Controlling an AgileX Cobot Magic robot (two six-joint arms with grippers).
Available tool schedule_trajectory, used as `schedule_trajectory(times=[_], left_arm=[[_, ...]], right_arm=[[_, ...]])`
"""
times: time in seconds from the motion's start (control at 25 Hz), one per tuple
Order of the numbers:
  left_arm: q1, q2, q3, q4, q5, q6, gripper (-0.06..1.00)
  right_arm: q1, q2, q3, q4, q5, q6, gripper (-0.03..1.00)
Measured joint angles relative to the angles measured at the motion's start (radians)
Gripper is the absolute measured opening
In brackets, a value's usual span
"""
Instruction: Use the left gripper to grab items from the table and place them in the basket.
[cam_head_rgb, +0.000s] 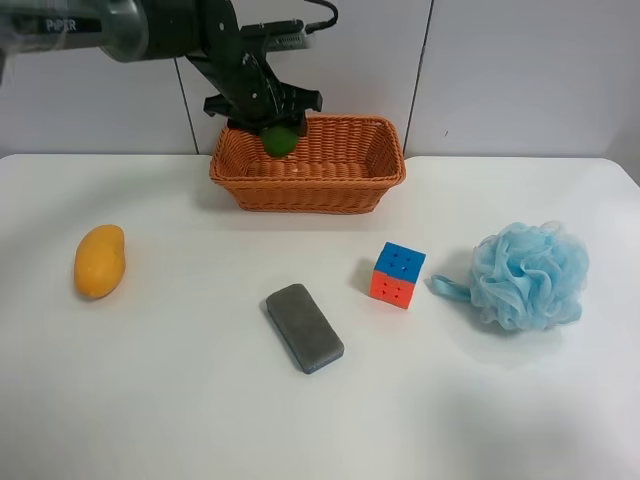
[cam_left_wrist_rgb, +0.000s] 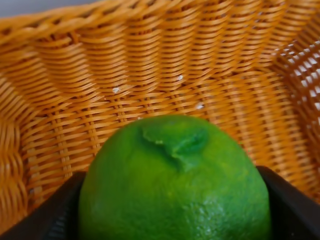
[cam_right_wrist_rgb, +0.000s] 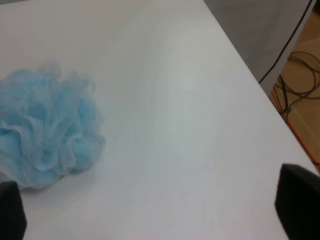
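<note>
My left gripper (cam_head_rgb: 277, 130) is shut on a round green fruit (cam_head_rgb: 280, 140) and holds it over the left part of the orange-brown wicker basket (cam_head_rgb: 330, 185) at the back of the white table (cam_head_rgb: 180, 400). The left wrist view shows the fruit (cam_left_wrist_rgb: 175, 185) between the two black fingers (cam_left_wrist_rgb: 287, 205), above the basket's woven floor (cam_left_wrist_rgb: 125, 95). A yellow-orange mango (cam_head_rgb: 99, 260) lies at the left. A dark grey block (cam_head_rgb: 304, 327), a blue-and-orange puzzle cube (cam_head_rgb: 398, 274) and a light blue bath pouf (cam_head_rgb: 528, 275) lie in front. My right gripper (cam_right_wrist_rgb: 150, 220) is open and empty beside the pouf (cam_right_wrist_rgb: 45, 132).
The table's edge (cam_right_wrist_rgb: 250, 82) runs near the right gripper, with cables (cam_right_wrist_rgb: 300, 75) on the floor beyond it. A white panelled wall (cam_head_rgb: 500, 70) stands behind the basket.
</note>
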Motion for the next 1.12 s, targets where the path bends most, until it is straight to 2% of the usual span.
schedule_trajectory(times=[0.56, 0.64, 0.72, 0.8, 0.96, 1.12], left_arm=[[0.001, 0.090, 0.000, 0.000, -0.069, 0.000, 0.62], [0.001, 0.091, 0.000, 0.000, -0.072, 0.000, 0.71], [0.001, 0.091, 0.000, 0.000, -0.074, 0.000, 0.90], [0.002, 0.091, 0.000, 0.000, -0.072, 0.005, 0.96], [0.004, 0.071, 0.000, 0.000, -0.041, 0.007, 0.99], [0.004, 0.006, 0.000, 0.000, 0.046, 0.008, 0.99]], right_arm=[[0.000, 0.000, 0.000, 0.000, 0.000, 0.000, 0.99], [0.000, 0.000, 0.000, 0.000, 0.000, 0.000, 0.99], [0.000, 0.000, 0.000, 0.000, 0.000, 0.000, 0.99], [0.000, 0.000, 0.000, 0.000, 0.000, 0.000, 0.99], [0.000, 0.000, 0.000, 0.000, 0.000, 0.000, 0.99], [0.000, 0.000, 0.000, 0.000, 0.000, 0.000, 0.99]])
